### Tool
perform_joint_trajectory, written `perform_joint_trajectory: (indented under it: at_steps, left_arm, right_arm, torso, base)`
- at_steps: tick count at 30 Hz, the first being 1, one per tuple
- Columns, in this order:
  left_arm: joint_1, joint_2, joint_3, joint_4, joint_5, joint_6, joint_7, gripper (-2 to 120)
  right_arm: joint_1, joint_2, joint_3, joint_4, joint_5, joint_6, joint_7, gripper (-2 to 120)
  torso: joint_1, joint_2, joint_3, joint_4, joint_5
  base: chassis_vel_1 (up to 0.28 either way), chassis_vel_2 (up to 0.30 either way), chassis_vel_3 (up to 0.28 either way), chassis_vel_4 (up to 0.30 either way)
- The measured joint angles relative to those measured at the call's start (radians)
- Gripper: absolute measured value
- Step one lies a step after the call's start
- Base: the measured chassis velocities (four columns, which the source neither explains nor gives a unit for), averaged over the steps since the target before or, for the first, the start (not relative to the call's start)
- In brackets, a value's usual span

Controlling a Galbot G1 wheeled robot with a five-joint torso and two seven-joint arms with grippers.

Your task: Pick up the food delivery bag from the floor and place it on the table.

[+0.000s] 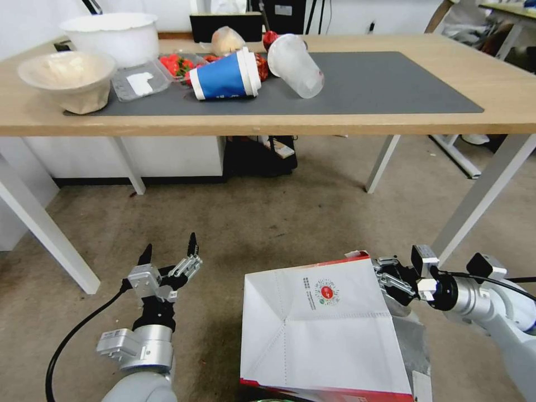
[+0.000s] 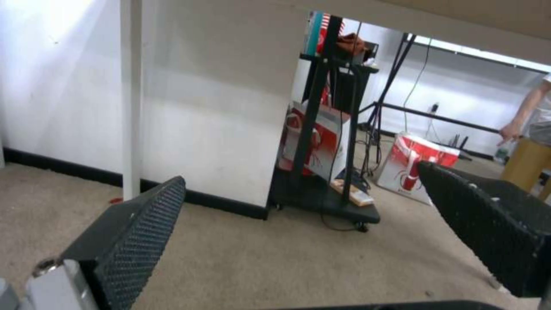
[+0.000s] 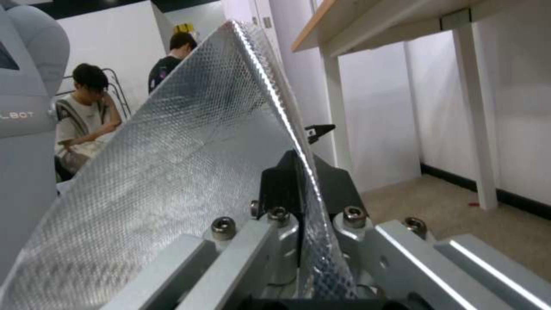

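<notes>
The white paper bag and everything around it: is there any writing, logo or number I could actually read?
"_BOT" (first letters cut off): on the grey robot body, right wrist view.
Round red logo on the white and red paper food delivery bag: characters too small to read.
Small dark print block beside that logo: too small.
Red and white boxes on the floor behind: graphics, no legible words.

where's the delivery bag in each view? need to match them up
Head view: bag at bottom centre, right gripper at its edge.
Left wrist view: no bag; floor and open left gripper.
Right wrist view: foil lining pinched between the fingers.
Shared landmark: white table leg.
</notes>
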Motion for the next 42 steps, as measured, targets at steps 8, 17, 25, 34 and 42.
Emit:
perform_joint_trajectory:
  at_steps: [8, 17, 25, 34, 42]
  left_arm:
    - [0.006, 0.0, -0.001, -0.008, 0.002, 0.001, -0.002, 100]
    - [0.007, -0.001, -0.002, -0.013, 0.003, 0.009, -0.002, 100]
    - [0.004, -0.001, -0.002, -0.011, 0.005, 0.011, -0.001, 100]
    - [0.0, 0.002, -0.004, -0.001, 0.005, 0.01, 0.001, 100]
    - [-0.003, 0.002, -0.003, 0.0, 0.004, 0.01, -0.001, 100]
  right_arm:
    - [-0.006, -0.001, 0.002, 0.009, 0.004, -0.002, 0.001, 0]
    - [-0.008, -0.004, 0.005, 0.01, 0.005, -0.002, 0.0, 0]
    - [-0.007, -0.004, 0.006, 0.008, 0.004, -0.002, -0.001, 0]
    - [-0.001, -0.006, 0.004, 0.006, 0.002, -0.002, -0.001, 0]
    - [0.0, -0.01, 0.005, 0.006, 0.002, -0.002, -0.001, 0]
  torso:
    - [0.005, 0.034, 0.029, 0.0, 0.0]
    - [0.013, 0.07, 0.058, 0.0, 0.0]
    - [0.019, 0.102, 0.083, 0.0, 0.0]
    - [0.028, 0.139, 0.112, 0.0, 0.0]
    - [0.036, 0.17, 0.134, 0.0, 0.0]
  base:
    - [0.0, 0.0, 0.0, 0.0]
    - [0.0, 0.0, 0.0, 0.0]
    - [0.0, 0.0, 0.0, 0.0]
    - [0.0, 0.0, 0.0, 0.0]
    - [0.0, 0.0, 0.0, 0.0]
